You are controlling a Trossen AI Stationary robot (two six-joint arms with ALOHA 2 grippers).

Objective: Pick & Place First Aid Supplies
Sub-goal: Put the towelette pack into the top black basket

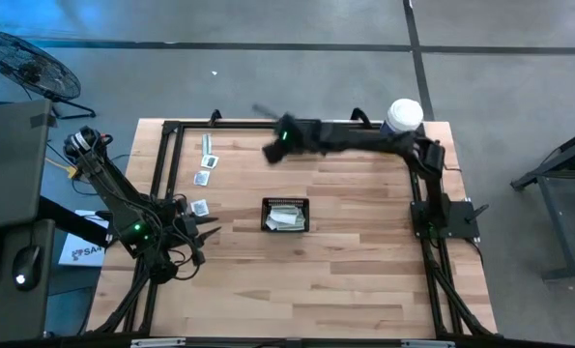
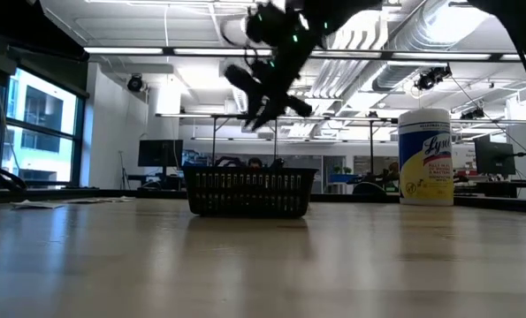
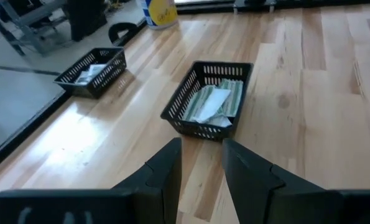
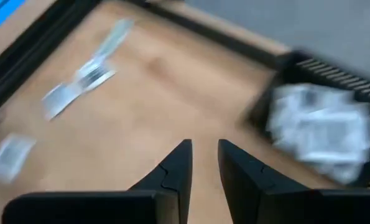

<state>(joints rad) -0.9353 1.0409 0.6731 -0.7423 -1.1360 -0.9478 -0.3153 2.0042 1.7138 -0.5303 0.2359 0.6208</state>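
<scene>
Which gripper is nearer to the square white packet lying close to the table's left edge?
The left. The left gripper is raised just beside the square white packet, its fingers empty. The right gripper is raised above the table's far side, farther away.

Table (image 1: 345, 280) pale wood planks, slight sheen; basket (image 3: 191, 99) black plastic mesh; packets (image 1: 203, 178) paper.

Baskets (image 3: 206, 99), canister (image 2: 424, 156) — wooden table (image 1: 345, 271).
</scene>
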